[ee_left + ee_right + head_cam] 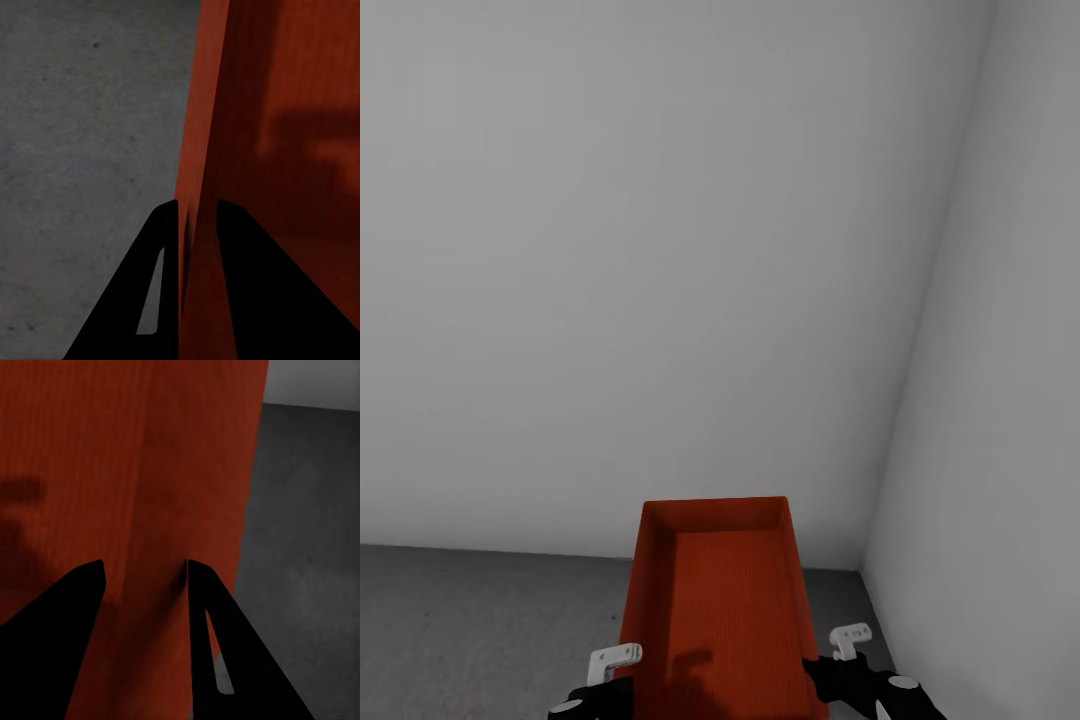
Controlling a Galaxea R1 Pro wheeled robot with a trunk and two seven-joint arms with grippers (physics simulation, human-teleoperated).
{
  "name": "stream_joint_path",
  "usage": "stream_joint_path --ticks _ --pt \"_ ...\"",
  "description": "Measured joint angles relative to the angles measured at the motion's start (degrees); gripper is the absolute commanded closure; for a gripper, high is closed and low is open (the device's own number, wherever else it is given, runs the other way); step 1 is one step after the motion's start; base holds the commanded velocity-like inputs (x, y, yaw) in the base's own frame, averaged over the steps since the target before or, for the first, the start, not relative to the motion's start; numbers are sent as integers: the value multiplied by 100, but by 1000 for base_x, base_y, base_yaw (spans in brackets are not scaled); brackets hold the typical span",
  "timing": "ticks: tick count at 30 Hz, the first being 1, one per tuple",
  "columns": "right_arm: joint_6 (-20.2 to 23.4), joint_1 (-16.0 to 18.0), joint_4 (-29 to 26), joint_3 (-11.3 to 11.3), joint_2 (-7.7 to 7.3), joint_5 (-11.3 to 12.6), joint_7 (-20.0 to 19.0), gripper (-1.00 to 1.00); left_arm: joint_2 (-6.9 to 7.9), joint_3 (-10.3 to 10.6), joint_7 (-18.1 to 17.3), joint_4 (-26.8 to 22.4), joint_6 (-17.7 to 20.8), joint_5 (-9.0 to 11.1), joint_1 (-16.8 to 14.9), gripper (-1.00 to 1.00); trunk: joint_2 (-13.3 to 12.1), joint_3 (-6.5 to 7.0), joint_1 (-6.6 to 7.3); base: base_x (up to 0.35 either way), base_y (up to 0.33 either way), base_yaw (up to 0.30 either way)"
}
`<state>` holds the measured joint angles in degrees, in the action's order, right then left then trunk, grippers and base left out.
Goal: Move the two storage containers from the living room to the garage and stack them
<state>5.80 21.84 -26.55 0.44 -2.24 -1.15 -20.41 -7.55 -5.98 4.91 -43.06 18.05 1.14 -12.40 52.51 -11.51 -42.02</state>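
Note:
One orange-red storage container (720, 600), lidless and empty, hangs low in the middle of the head view, above the dark grey garage floor (480, 620). My left gripper (615, 680) is shut on its left wall; in the left wrist view the black fingers (161, 247) pinch the thin wall of the container (285, 112) with the left gripper (196, 204) straddling it. My right gripper (830, 665) holds the right wall. In the right wrist view the right gripper (144, 562) has the wall of the container (112, 450) between its fingers.
Plain pale grey walls (660, 250) meet in a corner (920, 330) ahead and to the right. Speckled concrete floor (75, 112) lies beneath the container on the left, and more floor (307, 510) on the right, up to the wall base.

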Motion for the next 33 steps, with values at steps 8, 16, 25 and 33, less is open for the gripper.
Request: stream_joint_path --ticks 8,16,25,33 --pt "3 0 0 -1 -1 -2 -2 100 -1 1 3 0 3 0 0 100 321 -218 -176 0 0 0" --pt "1 0 -1 -1 12 -4 11 100 11 -5 -14 -8 9 -7 0 100 643 -436 -352 0 0 0" --pt "1 0 0 0 10 0 7 100 10 -7 -17 -9 11 -9 0 100 1004 -681 -550 0 0 0" --pt "-1 0 0 0 9 0 7 100 8 -8 -17 -9 8 -13 0 100 1325 -899 -725 0 0 0"
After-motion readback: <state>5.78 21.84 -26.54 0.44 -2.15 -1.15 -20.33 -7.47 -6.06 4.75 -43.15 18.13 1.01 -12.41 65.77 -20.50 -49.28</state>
